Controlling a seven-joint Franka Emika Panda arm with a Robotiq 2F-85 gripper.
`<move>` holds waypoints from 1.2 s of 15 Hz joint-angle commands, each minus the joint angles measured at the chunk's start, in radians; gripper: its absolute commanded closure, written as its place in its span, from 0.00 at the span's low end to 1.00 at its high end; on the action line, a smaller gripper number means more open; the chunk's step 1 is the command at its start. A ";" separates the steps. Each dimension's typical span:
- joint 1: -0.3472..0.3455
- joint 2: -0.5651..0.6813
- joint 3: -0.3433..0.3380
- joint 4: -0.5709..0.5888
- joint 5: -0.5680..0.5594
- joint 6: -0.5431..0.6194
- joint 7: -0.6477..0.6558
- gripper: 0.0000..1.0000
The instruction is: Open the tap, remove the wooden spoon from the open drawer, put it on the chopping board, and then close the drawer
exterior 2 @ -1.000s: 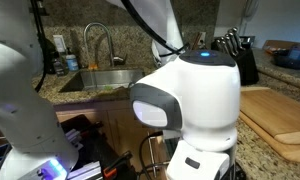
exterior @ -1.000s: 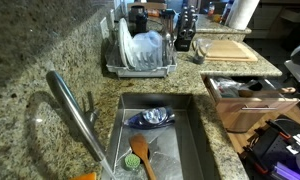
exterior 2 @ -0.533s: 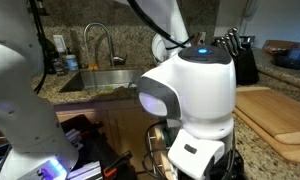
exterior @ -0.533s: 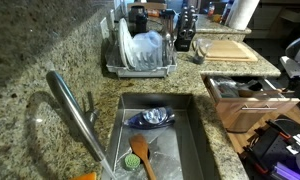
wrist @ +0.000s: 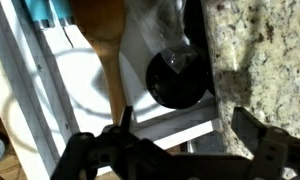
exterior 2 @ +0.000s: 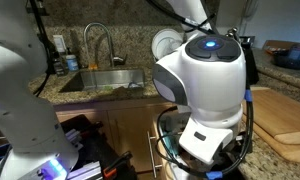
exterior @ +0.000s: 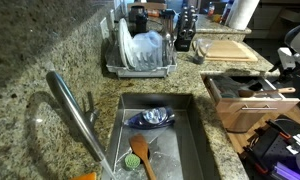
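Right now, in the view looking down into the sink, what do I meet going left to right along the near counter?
In an exterior view: tap → sink → drawer, pulled open.

No legible lettering, label, brand, number or sign on anything in any of the views.

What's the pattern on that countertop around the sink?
Speckled granite: beige with brown and dark flecks. The countertop shows best in an exterior view.

speckled granite counter [exterior: 50, 55], tan chopping board [exterior: 228, 48]
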 commanded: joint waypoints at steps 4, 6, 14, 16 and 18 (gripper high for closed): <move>0.032 0.036 -0.120 0.030 -0.042 -0.416 -0.118 0.00; 0.073 0.015 -0.150 0.015 -0.042 -0.394 -0.093 0.00; 0.198 0.082 -0.215 -0.037 -0.135 -0.104 -0.069 0.00; 0.191 0.066 -0.215 -0.029 -0.120 -0.135 -0.078 0.00; 0.206 0.077 -0.213 -0.032 -0.121 -0.113 -0.073 0.00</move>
